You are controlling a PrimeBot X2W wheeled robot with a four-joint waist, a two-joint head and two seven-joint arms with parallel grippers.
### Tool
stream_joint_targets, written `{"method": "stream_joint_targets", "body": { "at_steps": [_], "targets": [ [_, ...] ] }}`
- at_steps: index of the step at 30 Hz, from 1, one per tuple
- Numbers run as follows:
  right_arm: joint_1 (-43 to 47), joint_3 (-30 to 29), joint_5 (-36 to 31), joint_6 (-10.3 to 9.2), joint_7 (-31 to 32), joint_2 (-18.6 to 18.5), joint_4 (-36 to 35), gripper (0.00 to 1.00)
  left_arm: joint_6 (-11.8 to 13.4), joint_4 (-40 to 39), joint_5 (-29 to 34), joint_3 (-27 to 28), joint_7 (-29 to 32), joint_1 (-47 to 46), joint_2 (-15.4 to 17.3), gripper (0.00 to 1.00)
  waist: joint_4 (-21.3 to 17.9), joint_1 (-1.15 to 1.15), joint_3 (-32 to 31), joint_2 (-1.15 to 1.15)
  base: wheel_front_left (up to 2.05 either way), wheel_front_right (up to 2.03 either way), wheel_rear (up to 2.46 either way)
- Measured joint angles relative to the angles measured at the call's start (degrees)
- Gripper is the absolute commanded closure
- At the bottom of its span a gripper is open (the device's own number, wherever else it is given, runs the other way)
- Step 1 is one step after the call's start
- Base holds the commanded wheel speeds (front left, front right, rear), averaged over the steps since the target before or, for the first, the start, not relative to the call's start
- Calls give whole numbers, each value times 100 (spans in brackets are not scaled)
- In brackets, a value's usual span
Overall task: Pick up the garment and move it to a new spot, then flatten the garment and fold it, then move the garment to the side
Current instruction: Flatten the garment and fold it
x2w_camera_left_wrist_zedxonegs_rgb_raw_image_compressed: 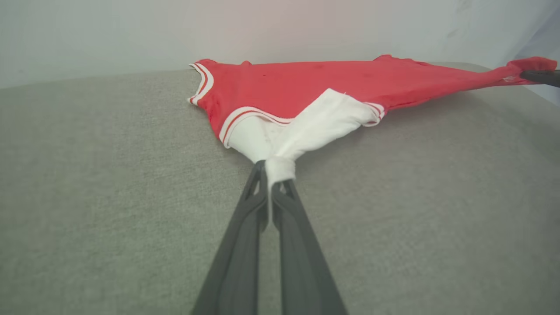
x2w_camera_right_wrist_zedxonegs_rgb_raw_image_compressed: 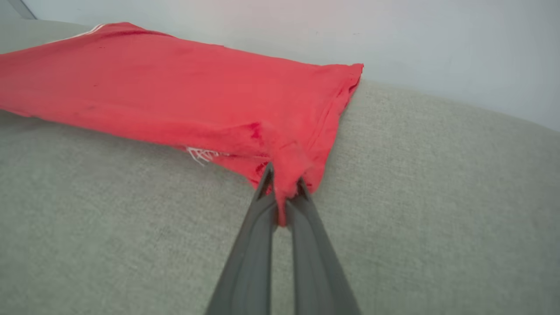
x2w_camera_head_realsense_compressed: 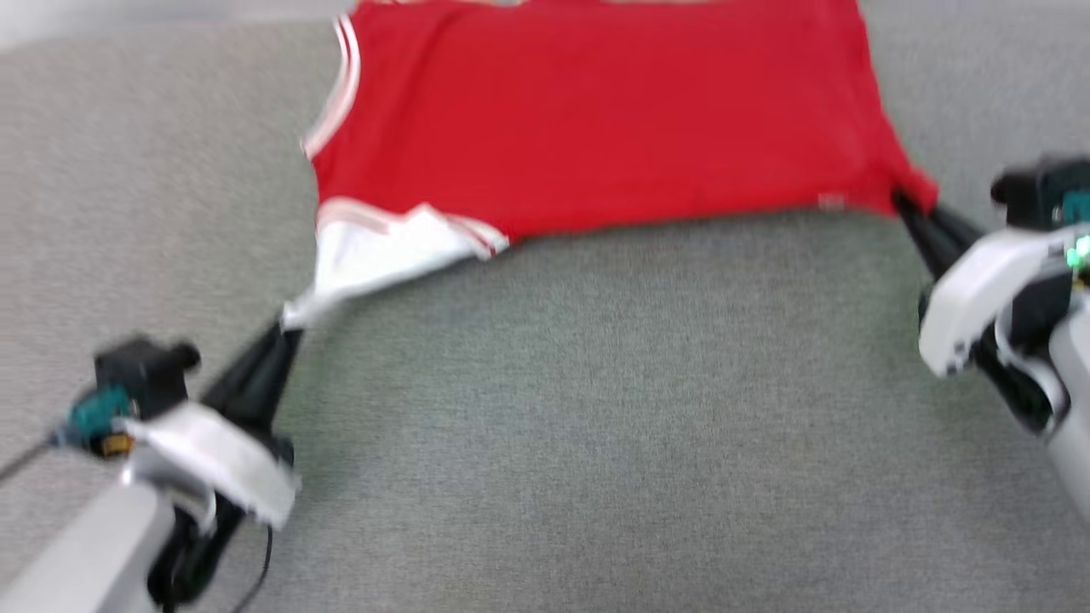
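The garment (x2w_camera_head_realsense_compressed: 596, 111), a bright red jersey with white sleeves and striped trim, lies spread on the grey fabric surface (x2w_camera_head_realsense_compressed: 596, 409) at the far side, its near edge lifted and stretched between both grippers. My left gripper (x2w_camera_head_realsense_compressed: 285, 328) is shut on the tip of a white sleeve (x2w_camera_left_wrist_zedxonegs_rgb_raw_image_compressed: 306, 127), seen pinched in the left wrist view (x2w_camera_left_wrist_zedxonegs_rgb_raw_image_compressed: 273, 175). My right gripper (x2w_camera_head_realsense_compressed: 903, 204) is shut on the red bottom corner (x2w_camera_right_wrist_zedxonegs_rgb_raw_image_compressed: 284, 175) of the garment (x2w_camera_right_wrist_zedxonegs_rgb_raw_image_compressed: 175, 96). The chest lettering is hidden.
A pale wall (x2w_camera_left_wrist_zedxonegs_rgb_raw_image_compressed: 280, 30) rises behind the far edge of the surface. The right gripper's dark tip (x2w_camera_left_wrist_zedxonegs_rgb_raw_image_compressed: 540, 76) shows at the far right of the left wrist view.
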Motion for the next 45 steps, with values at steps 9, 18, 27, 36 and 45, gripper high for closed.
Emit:
{"method": "stream_joint_targets", "body": {
  "at_steps": [9, 18, 27, 36, 45],
  "targets": [
    [1512, 135, 838, 1, 695, -625, -605, 100, 242, -1053, -182, -452, 433, 1597, 508, 100, 94, -1, -782, 0, 0, 0, 0],
    [2764, -48, 1348, 0, 1195, -868, -1301, 100, 506, -1711, -333, -759, 651, 2685, 824, 100, -43, -1, -1207, 0, 0, 0, 0],
    [3675, -477, 1386, 0, 1383, -978, -1963, 100, 806, -2169, -419, -762, 520, 3194, 931, 100, -180, 0, -1445, 0, 0, 0, 0],
    [3841, -931, 1291, 0, 1606, -864, -2577, 100, 936, -2510, -350, -465, 376, 2971, 1035, 100, -227, 0, -1401, 0, 0, 0, 0],
    [3621, -1492, 1178, 0, 1866, -687, -3050, 100, 911, -2682, -178, -82, 403, 2014, 1072, 100, -234, 1, -880, 0, 0, 0, 0]
  ]
}}
